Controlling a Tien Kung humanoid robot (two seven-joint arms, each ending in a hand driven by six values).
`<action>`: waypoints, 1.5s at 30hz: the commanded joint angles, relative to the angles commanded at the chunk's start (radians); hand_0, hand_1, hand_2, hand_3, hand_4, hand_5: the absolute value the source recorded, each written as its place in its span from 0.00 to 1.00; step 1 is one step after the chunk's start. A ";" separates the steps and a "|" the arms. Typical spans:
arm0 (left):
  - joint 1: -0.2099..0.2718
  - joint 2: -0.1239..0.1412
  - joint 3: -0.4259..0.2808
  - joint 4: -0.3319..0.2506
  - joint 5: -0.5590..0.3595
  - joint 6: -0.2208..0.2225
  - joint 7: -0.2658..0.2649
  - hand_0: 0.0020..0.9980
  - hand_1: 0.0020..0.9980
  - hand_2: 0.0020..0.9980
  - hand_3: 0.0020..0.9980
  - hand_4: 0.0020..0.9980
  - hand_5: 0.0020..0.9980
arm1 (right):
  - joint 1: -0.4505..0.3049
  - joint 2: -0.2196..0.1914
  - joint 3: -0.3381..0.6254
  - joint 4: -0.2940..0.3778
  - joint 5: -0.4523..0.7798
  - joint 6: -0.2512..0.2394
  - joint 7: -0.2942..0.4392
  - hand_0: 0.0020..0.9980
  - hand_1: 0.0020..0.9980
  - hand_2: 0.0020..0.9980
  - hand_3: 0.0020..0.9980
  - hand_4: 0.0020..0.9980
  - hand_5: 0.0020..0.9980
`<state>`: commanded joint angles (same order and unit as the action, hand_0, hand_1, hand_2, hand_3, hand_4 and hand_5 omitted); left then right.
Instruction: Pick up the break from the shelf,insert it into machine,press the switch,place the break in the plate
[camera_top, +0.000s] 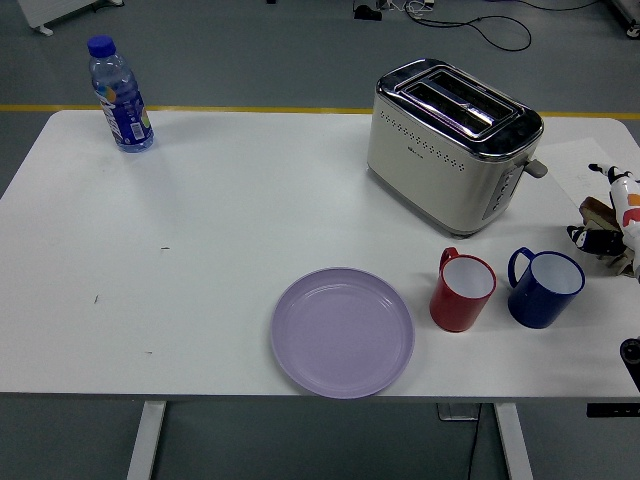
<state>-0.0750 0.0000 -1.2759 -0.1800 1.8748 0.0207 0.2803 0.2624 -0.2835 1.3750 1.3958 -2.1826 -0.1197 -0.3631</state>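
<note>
Plate: the purple plate (343, 331) sits closest to the front edge of the tabletop (200, 250), far to the left of the hand. It has nothing in it and looks ready for the bread at the end.
Red cup: the red cup (463, 291) stands between the plate and the hand. It looks empty.
Blue cup: the blue cup (545, 287) is just left of the hand. It looks empty too.
Right hand: the right hand (612, 225) is at the right edge, at the brown bread (598, 211) on the shelf. Whether it is gripping the bread cannot be told.
Toaster: the toaster (453, 143) stands behind and left of the hand. Its slots face up and look empty, so bread can drop in.
Bottle: the water bottle (120, 95) is far away at the back left.
</note>
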 joint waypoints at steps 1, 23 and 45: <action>0.000 0.000 -0.001 0.000 0.002 -0.001 0.000 0.60 0.46 0.45 0.55 0.29 0.94 | 0.012 0.000 -0.006 -0.015 -0.007 -0.002 -0.008 0.89 0.82 0.88 0.88 0.85 0.12; -0.010 0.000 0.012 0.000 -0.024 0.006 0.000 0.60 0.46 0.44 0.55 0.30 0.94 | 0.147 -0.025 -0.090 -0.136 -0.084 0.090 -0.187 0.65 0.63 0.63 0.76 0.84 0.13; -0.014 0.000 0.013 0.000 -0.024 0.007 0.000 0.60 0.46 0.44 0.55 0.30 0.94 | 0.202 -0.037 -0.157 -0.227 -0.086 0.075 -0.223 0.43 0.45 0.47 0.60 0.75 0.13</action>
<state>-0.0888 0.0000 -1.2631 -0.1800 1.8508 0.0274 0.2804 0.4649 -0.3206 1.2181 1.1684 -2.2689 -0.0443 -0.5857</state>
